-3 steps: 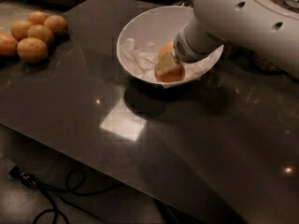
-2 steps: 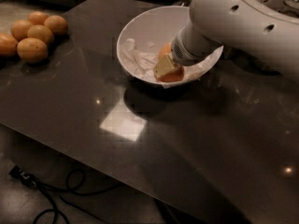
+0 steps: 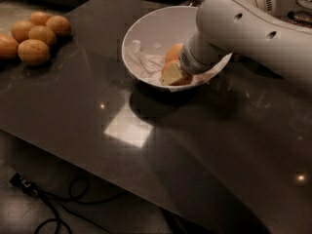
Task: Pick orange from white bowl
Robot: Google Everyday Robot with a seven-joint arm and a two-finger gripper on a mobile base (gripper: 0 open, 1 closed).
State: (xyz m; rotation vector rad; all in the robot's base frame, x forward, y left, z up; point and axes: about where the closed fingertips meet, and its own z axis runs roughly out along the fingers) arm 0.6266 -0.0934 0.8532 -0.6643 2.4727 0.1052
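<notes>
Orange [image 3: 173,53] in white bowl [image 3: 146,30] touches the jaws reaching inside; their grip cannot be told.

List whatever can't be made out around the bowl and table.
Camera view, arm hides: the right side of the white bowl and most of the orange where the pincer reaches in.
Camera view, blur: the pale crumpled stuff in the bowl can't be identified.
Left edge cuts the leftmost loose orange.
Top edge cuts the glass jar.
</notes>
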